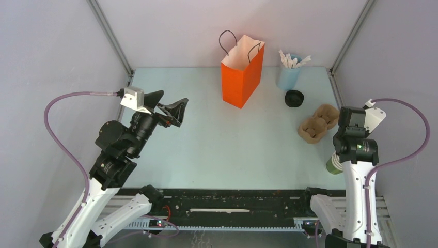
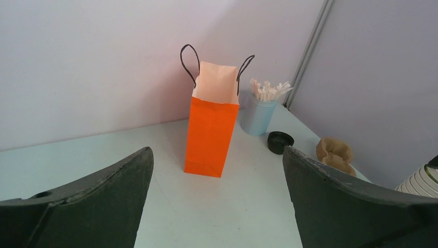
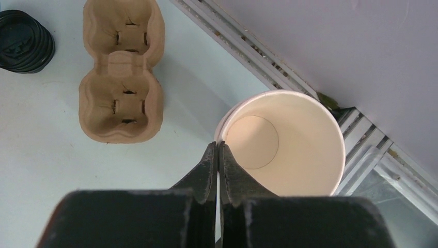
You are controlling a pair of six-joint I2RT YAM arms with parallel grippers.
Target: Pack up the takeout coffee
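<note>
Packing is hardly begun: no lidded coffee shows. The right gripper (image 3: 217,147) is closed thin on the rim of a lidless cup (image 3: 289,150) at the near right edge. The left gripper (image 1: 174,97) hangs wide open and holds nothing. The lids (image 1: 294,98) and the bag (image 1: 241,77) stand well apart from it.

Soft, bright, even light in all three views.
Light falls from above. The orange bag (image 1: 241,77) lays only a faint shadow on the pale table (image 1: 217,150) and tints the wall (image 2: 155,93) behind it pink. The lidless cup (image 3: 304,150) shows an evenly lit cream inside. The nearest foreground in both wrist views is slightly soft.
</note>
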